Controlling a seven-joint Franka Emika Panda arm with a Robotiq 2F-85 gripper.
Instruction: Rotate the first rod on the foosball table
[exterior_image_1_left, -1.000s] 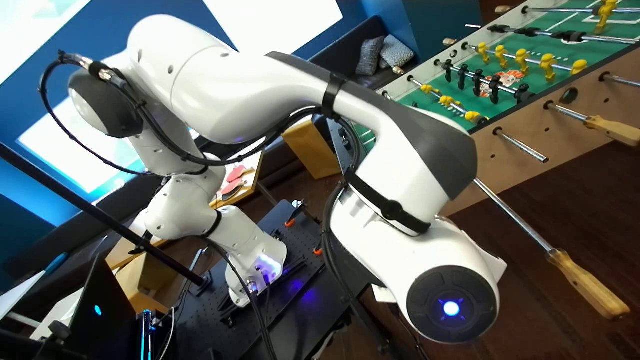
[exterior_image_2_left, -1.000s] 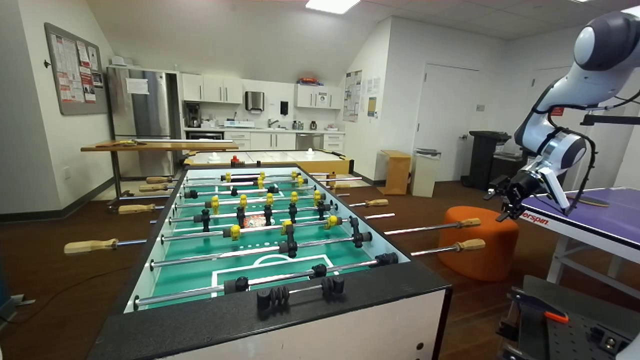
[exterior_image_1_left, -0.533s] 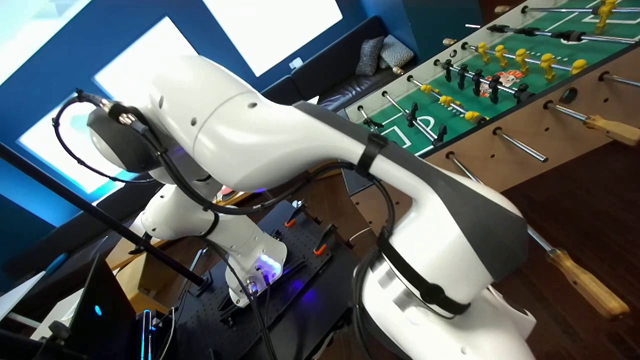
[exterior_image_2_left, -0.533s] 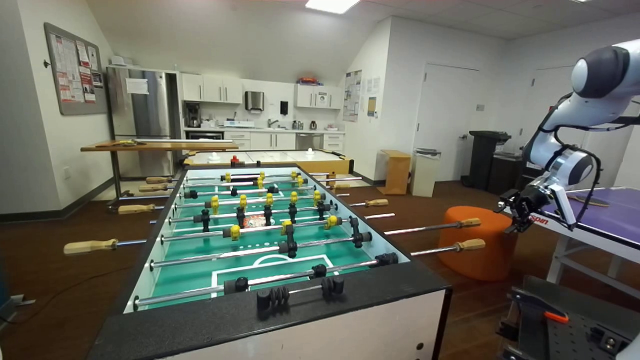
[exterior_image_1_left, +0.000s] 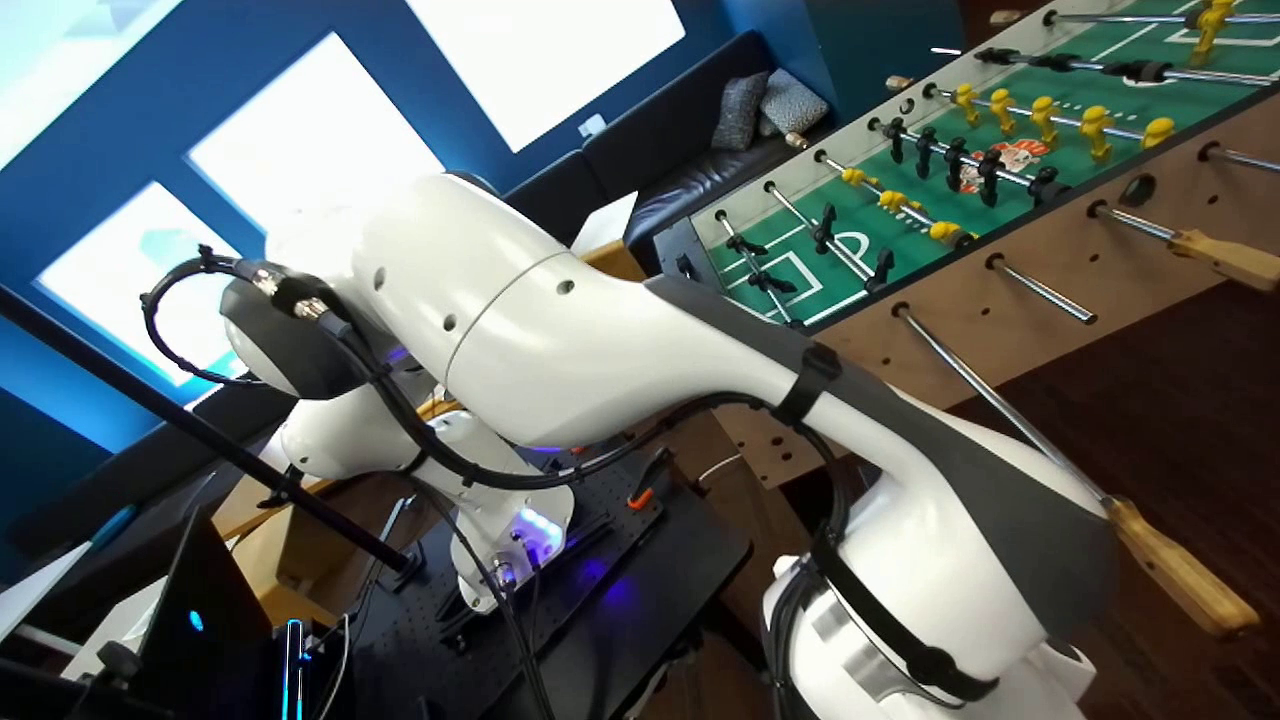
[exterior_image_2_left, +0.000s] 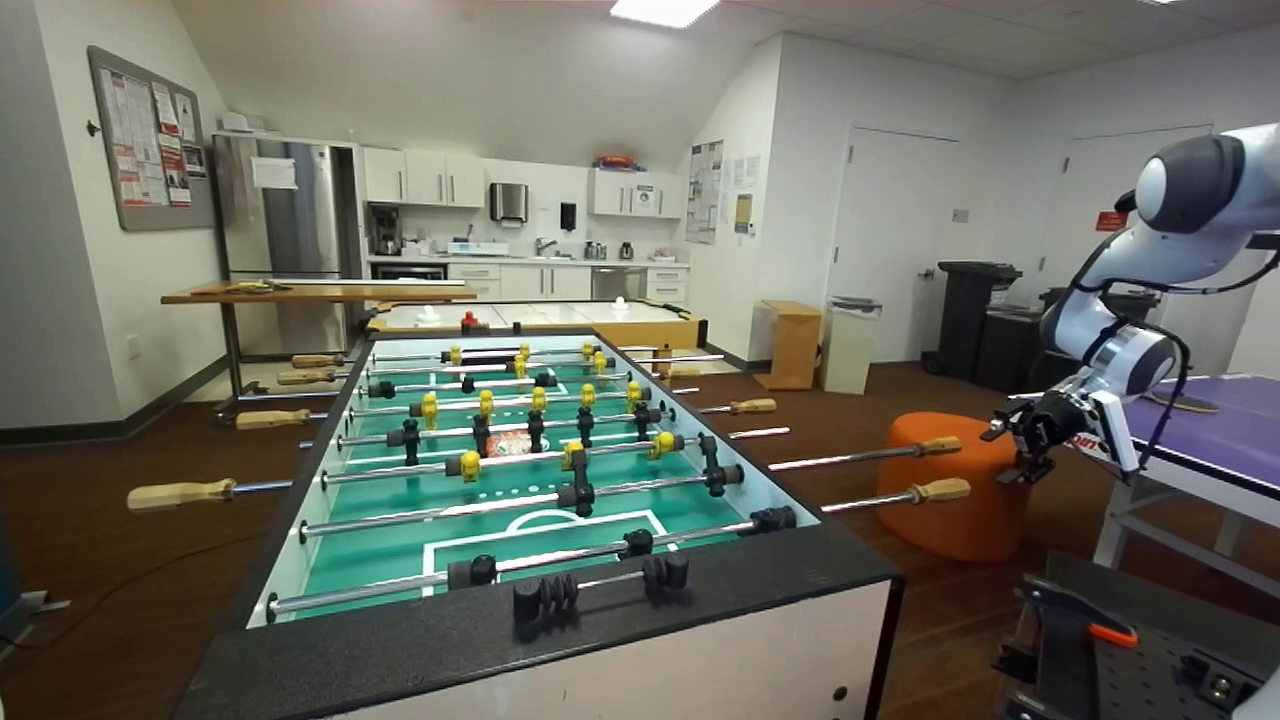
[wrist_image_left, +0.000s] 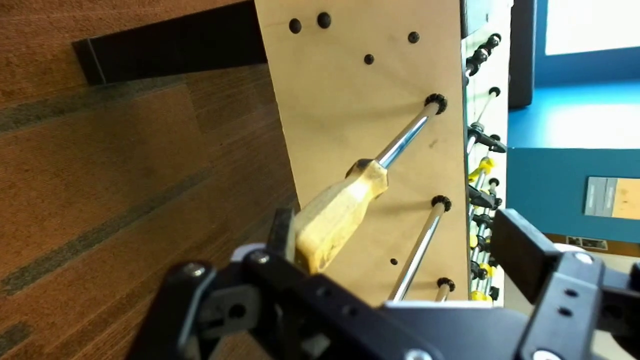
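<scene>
Holding claw wide, gripping nothing, out from side of foosball table; finding first rod jutting from that same side, handle outward; presumably spread to straddle handle for twisting; probably needs centring first.

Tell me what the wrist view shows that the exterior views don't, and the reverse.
Wrist view only: the black bushing around the first rod, on the tan side panel.
Exterior views only: the white Panda arm in both; the refrigerator and orange ottoman in an exterior view.
Shared: foosball table and first rod in all views; the rod's wooden handle and the open gripper in the wrist view and an exterior view.
</scene>
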